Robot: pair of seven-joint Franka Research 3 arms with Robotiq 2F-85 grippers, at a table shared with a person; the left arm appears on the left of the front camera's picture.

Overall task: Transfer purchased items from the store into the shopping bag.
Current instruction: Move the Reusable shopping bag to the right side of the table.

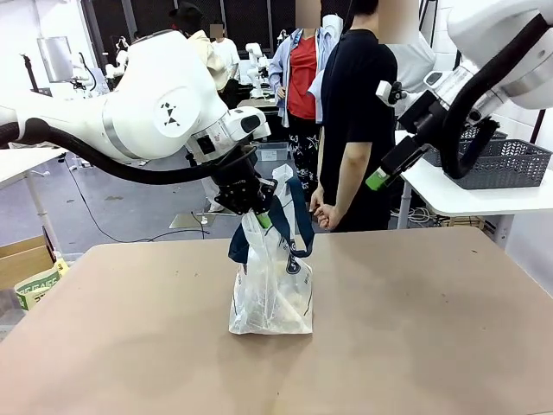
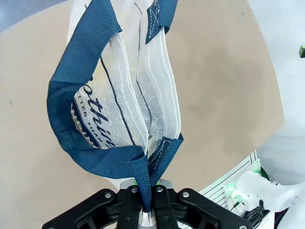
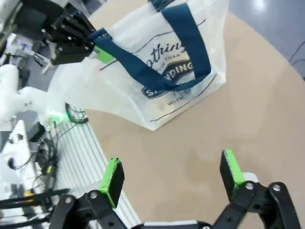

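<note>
The shopping bag (image 1: 272, 290) stands on the tan table, translucent white with navy straps and navy lettering. My left gripper (image 1: 259, 214) is shut on one navy strap and holds it up above the bag. In the left wrist view the fingers (image 2: 125, 202) pinch that strap (image 2: 145, 176) over the bag's mouth (image 2: 128, 95). My right gripper (image 1: 378, 180) hangs open and empty in the air to the right, apart from the bag. Its green pads (image 3: 113, 177) frame bare table, with the bag (image 3: 162, 62) beyond. The store (image 1: 505, 160), a dark grey lattice basket, sits at the back right. The purchased items are hidden.
The basket rests on a white side table (image 1: 471, 197) beyond the tan table's (image 1: 415, 328) far right corner. A person in black (image 1: 354, 121) stands at the far edge, both hands together near the bag. Cardboard boxes (image 1: 30, 268) lie at the left.
</note>
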